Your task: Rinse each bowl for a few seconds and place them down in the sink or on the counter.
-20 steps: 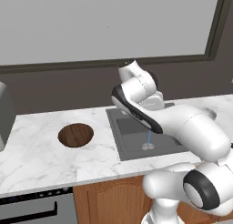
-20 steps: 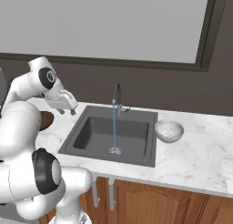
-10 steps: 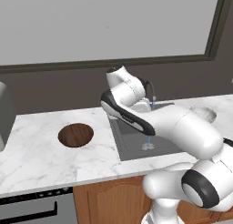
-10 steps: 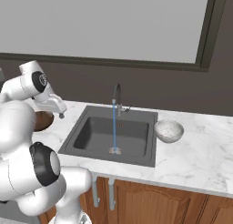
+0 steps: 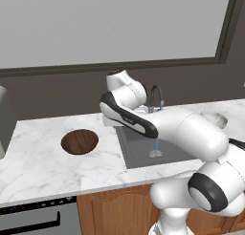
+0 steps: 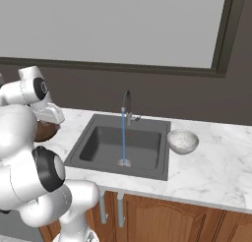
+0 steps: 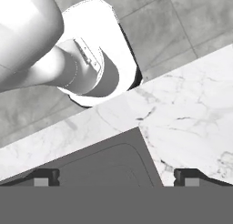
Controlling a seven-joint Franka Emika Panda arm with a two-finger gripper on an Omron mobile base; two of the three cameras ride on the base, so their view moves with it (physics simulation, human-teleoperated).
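Bowls are the business: in the left base view the dark brown bowl (image 5: pixel 80 141) lies on the white marble desk (image 5: pixel 38 155) well to the left of the sink (image 5: pixel 143 150), while the pale bowl (image 5: pixel 214 119) sits on the desk beyond the sink's right side; water runs from the faucet (image 5: pixel 156 96) into the basin, and the arm reaches over the sink's left edge, with the claw itself hidden behind its own links. In the right base view the pale bowl (image 6: pixel 182 140) stands just beside the sink's (image 6: pixel 123 147) right rim, and the brown bowl (image 6: pixel 45 131) peeks out behind the wrist near the desk's left end. In the hand view the claw (image 7: pixel 116 177) has its tips spread wide with nothing between them, above a corner of the sink (image 7: pixel 109 166) and bare marble. Judging from this, the reach should carry on toward the brown bowl and straddle its rim squarely before closing
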